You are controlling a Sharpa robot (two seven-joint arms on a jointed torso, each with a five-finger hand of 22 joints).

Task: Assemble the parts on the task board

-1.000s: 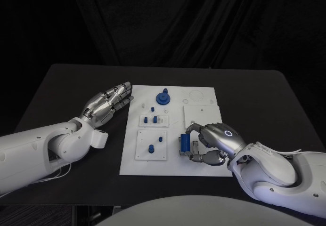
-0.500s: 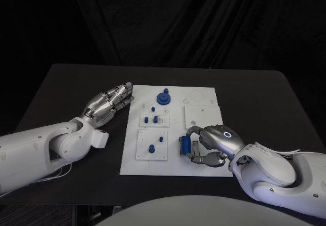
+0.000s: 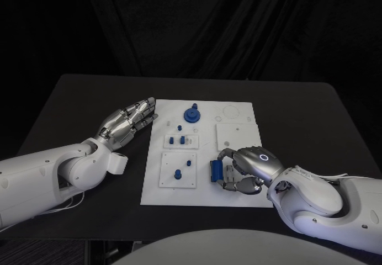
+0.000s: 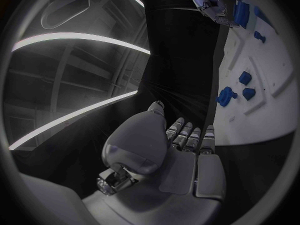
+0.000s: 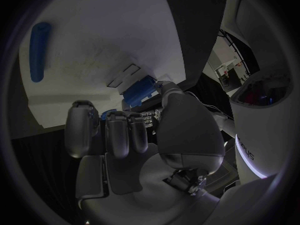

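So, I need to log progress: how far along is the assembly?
Early. Small parts already stand in the board's plates, and a blue disc sits at its far end. The right hand grips a blue block, not yet placed. The left hand rests open beside the board.

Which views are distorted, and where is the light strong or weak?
Head view: straight edges, the task board bright against a dark table. Left wrist view: fisheye, the board's edge bends, pale light streaks curve beside the left hand. Right wrist view: fisheye, the right hand dim, the board pale.
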